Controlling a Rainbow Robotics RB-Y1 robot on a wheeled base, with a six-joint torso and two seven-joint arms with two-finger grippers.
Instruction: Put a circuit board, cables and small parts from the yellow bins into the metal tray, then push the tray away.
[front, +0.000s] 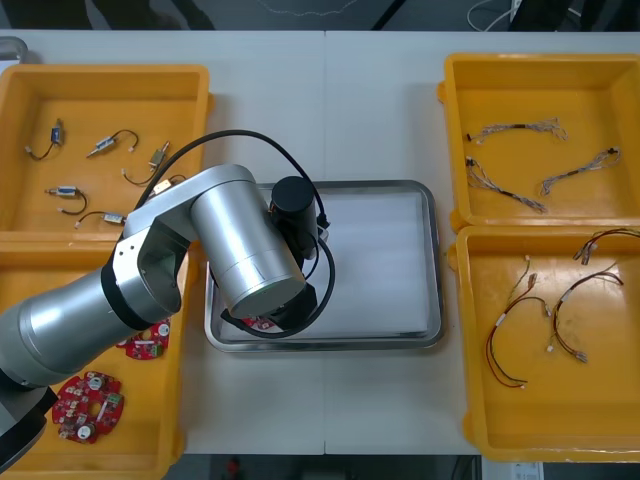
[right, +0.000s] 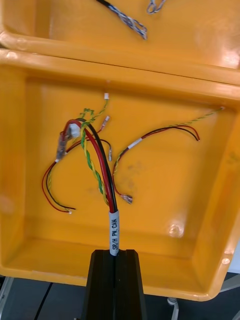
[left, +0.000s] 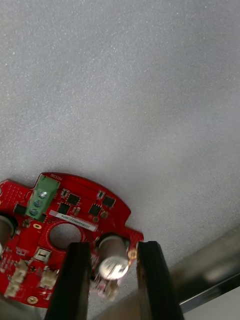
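Setting the circuit board (left: 80, 207) into the metal tray (front: 380, 260) looks to be the step in hand. The left gripper (left: 114, 247) is letting go of the board, its black fingers open around a small silver cylinder at the board's rim. The board lies low over the tray's white floor, in the tray corner nearest the bench's (front: 330, 100) near-left corner. In the front view the left arm (front: 230, 240) reaches across that corner and covers most of the board.

The right gripper (right: 116, 252) is closed on a cable (right: 102, 170) of black, red and yellow-green strands, held at its white label sleeve. It is high above the yellow bin (right: 165, 200) by the bench's near-right corner. The cable is lifted clear of the bin floor.

By my reading, the next move calls for the left gripper to rise straight up (a sideways pull could drag the board along). The right arm would then need to carry its cable, already lifted free of the other cables (right: 165, 132), to the tray. Small parts and the push away remain to be done.
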